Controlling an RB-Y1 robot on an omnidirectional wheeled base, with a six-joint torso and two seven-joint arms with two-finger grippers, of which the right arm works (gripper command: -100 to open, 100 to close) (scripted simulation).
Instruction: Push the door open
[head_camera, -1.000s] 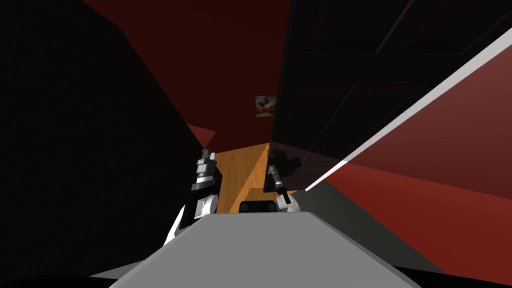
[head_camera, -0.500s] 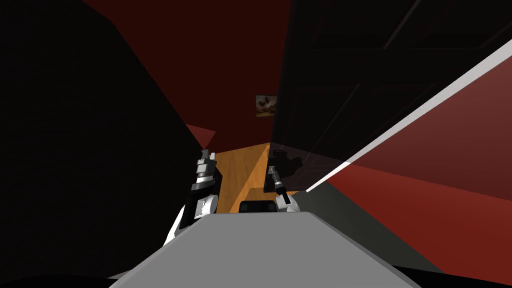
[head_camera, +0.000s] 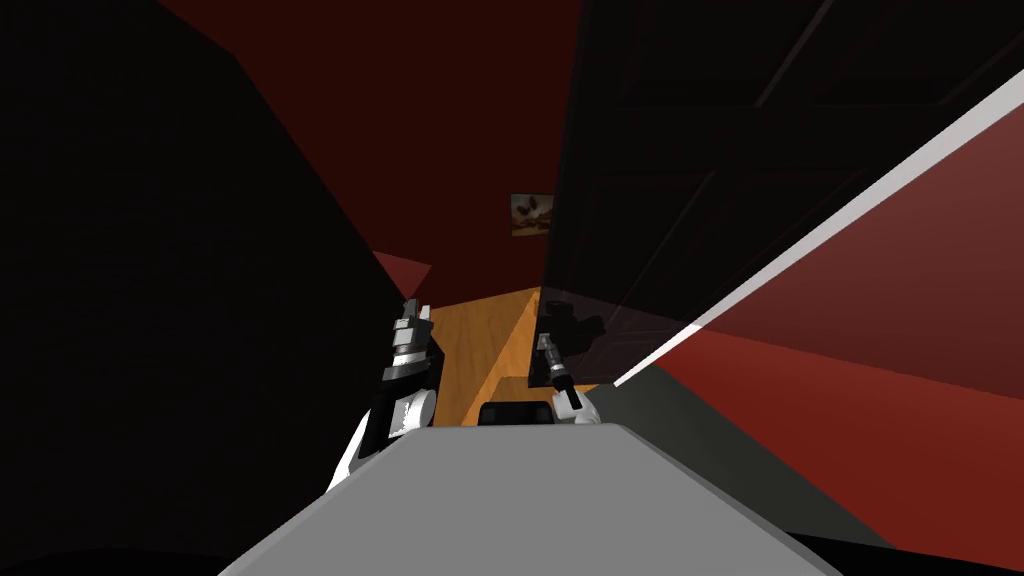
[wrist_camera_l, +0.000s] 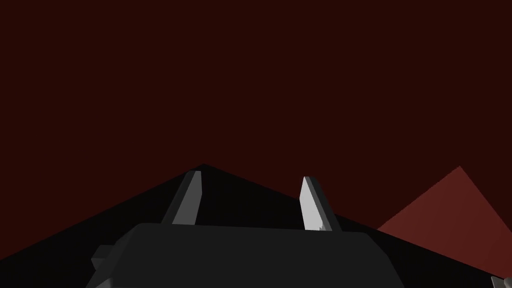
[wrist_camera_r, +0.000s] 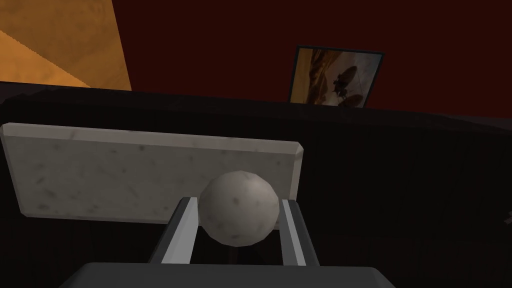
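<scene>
Doorknob (wrist_camera_r: 239, 207) between right gripper (wrist_camera_r: 237, 201) fingers (wrist_camera_r: 182, 230)

Dim red-black gloom, one lit orange floor (head_camera: 480, 340) patch, edges splayed.

At the right gripper (wrist_camera_r: 237, 201): round speckled grey knob (wrist_camera_r: 239, 220) between the jaws, one finger against each side. Behind the knob, long grey marbled plate (wrist_camera_r: 125, 172), flat on the dark door (wrist_camera_r: 400, 200). Past the door's edge, ahead of the jaws: framed picture (wrist_camera_r: 336, 77) on dark red wall (wrist_camera_r: 210, 45), orange wood floor (wrist_camera_r: 60, 40) beside it. The left gripper (head_camera: 408, 318) stands left of the right one, floor between them.
</scene>
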